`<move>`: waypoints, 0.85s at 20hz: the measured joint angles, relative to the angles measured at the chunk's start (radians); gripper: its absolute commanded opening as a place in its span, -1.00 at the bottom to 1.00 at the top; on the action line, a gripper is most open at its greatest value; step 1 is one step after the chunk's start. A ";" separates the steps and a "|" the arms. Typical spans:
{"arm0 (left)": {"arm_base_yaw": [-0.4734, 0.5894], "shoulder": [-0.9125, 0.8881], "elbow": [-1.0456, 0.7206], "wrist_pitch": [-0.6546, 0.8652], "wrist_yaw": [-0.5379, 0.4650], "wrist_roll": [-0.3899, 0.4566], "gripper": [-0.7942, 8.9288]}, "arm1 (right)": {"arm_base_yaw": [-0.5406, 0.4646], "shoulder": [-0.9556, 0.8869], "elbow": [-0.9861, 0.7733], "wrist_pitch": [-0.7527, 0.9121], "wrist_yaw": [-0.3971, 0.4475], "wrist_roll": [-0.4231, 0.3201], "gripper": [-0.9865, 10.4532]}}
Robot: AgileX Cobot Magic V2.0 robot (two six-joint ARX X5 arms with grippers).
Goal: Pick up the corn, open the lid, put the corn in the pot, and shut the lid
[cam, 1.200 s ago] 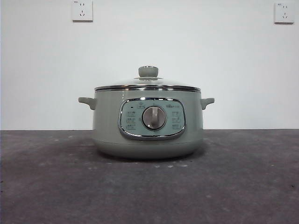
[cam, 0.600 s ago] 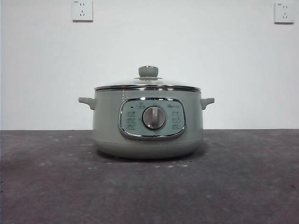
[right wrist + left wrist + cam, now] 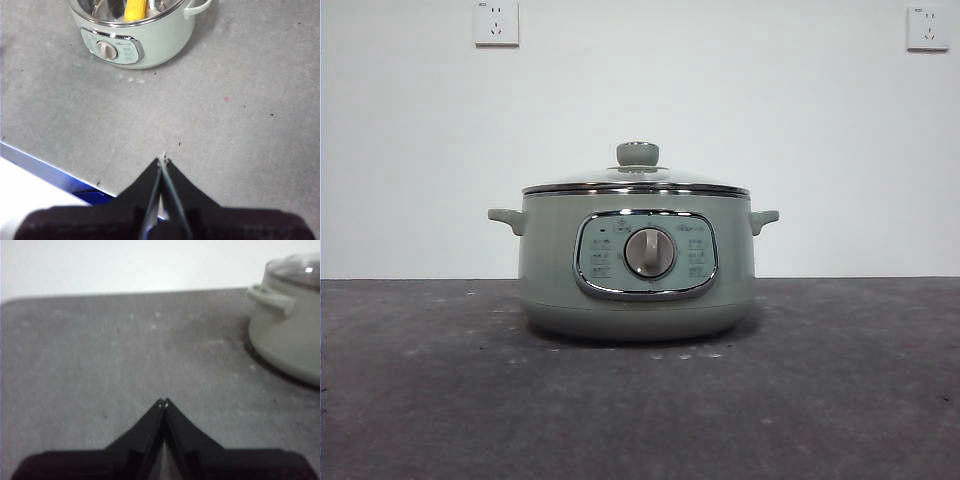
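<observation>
The sage-green pot (image 3: 636,265) stands mid-table with its silver dial facing the front camera. The glass lid (image 3: 636,180) with a green knob sits on it. The right wrist view shows the pot (image 3: 145,45) from above, with the yellow corn (image 3: 135,10) visible inside through the lid. The left wrist view shows the pot (image 3: 290,325) with its lid (image 3: 297,270) on, at the right edge. My left gripper (image 3: 163,402) is shut and empty over bare table, away from the pot. My right gripper (image 3: 162,160) is shut and empty near the table's front edge.
The grey table (image 3: 820,400) runs to a white wall with two sockets (image 3: 496,22). In the right wrist view the table's front edge has a blue strip (image 3: 45,167).
</observation>
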 measured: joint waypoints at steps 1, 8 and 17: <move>0.000 0.000 -0.001 0.000 -0.002 -0.009 -0.84 | 0.000 0.000 0.000 0.000 0.000 0.000 -0.83; 0.000 0.001 -0.001 0.001 0.000 -0.024 -0.84 | 0.000 0.000 -0.001 0.000 0.000 0.000 -0.83; 0.000 0.004 -0.001 0.001 0.000 -0.024 -0.84 | 0.001 0.000 -0.001 0.000 0.002 0.000 -0.83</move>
